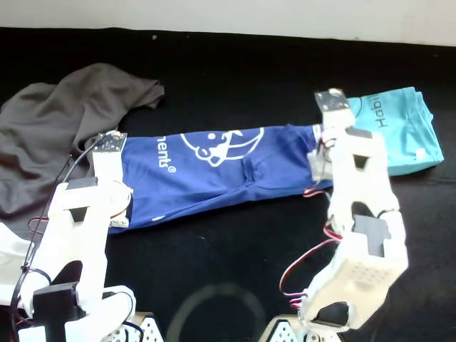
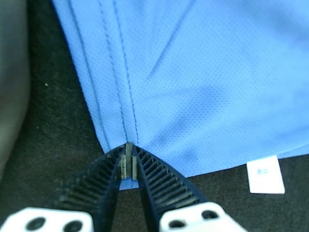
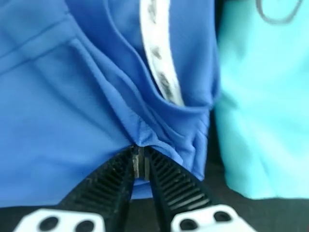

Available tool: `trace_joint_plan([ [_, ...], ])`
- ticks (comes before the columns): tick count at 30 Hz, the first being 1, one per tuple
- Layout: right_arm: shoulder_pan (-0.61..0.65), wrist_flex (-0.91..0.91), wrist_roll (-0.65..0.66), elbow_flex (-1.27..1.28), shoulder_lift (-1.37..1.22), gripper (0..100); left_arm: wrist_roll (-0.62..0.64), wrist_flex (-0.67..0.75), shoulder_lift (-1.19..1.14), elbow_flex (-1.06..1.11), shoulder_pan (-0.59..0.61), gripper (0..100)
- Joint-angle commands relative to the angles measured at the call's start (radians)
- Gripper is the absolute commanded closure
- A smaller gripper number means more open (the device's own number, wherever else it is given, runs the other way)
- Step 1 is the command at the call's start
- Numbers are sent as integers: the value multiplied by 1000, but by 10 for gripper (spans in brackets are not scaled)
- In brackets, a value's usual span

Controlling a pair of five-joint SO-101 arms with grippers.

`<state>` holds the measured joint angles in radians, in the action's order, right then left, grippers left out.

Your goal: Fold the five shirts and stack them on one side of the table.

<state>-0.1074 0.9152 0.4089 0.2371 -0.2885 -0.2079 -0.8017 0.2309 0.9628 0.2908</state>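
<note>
Nearest you, both grippers are clamped on cloth. Your left gripper point(image 2: 128, 163) has its jaws pinched together on the stitched hem corner of the blue shirt point(image 1: 214, 171), with a small white tag point(image 2: 264, 174) just beside that edge. Your right gripper point(image 3: 140, 162) is likewise closed on a bunched fold at the shirt's opposite end, near the collar tape.

Between the two arms the blue shirt lies stretched across the black table point(image 1: 235, 71), already narrowed into a long band, so it looks mid-fold: the crosswise fold is not yet made.

Beyond your right gripper, the teal shirt point(image 1: 399, 135) lies folded, touching the blue one's end; it seems to be the only one finished. Beyond your left gripper, the grey shirt point(image 1: 64, 114) sits in a crumpled heap, unfolded. Judge the task as about midway: one shirt folded, one in hand, one waiting.
</note>
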Motion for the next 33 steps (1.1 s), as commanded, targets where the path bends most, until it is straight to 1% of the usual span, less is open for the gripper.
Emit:
trace_joint_plan([
  [1, -71, -12, 71, 36, 64, 992, 8, 20, -1, 5, -8, 992],
  [3, -79, -4, 71, 42, 65, 992, 8, 20, -1, 5, -8, 992],
  [6, -53, 42, 71, 39, 94, 992, 8, 20, -1, 5, -8, 992],
  [11, 18, 159, 69, 48, 314, 992, 8, -2, 8, -27, -12, 992],
  [16, 41, 245, 68, 50, 611, 992, 8, -245, 96, -217, -8, 992],
  [18, 38, 272, 68, 59, 693, 990, 8, -316, 154, -295, -8, 992],
  [20, 38, 312, 68, 94, 757, 988, 5, -351, 196, -351, -7, 990],
  [21, 38, 343, 68, 113, 785, 982, 3, -358, 205, -366, -5, 989],
  [23, 39, 403, 68, 162, 837, 933, 3, -356, 196, -380, 10, 965],
  [26, 36, 440, 69, 263, 928, 832, 6, -350, 124, -389, 41, 864],
  [27, 35, 440, 69, 305, 964, 817, 8, -333, 88, -400, 48, 838],
  [29, 35, 433, 69, 390, 1049, 817, 8, -287, 5, -418, 65, 801],
  [33, 33, 432, 75, 524, 1236, 819, 3, -227, -157, -489, 120, 797],
])
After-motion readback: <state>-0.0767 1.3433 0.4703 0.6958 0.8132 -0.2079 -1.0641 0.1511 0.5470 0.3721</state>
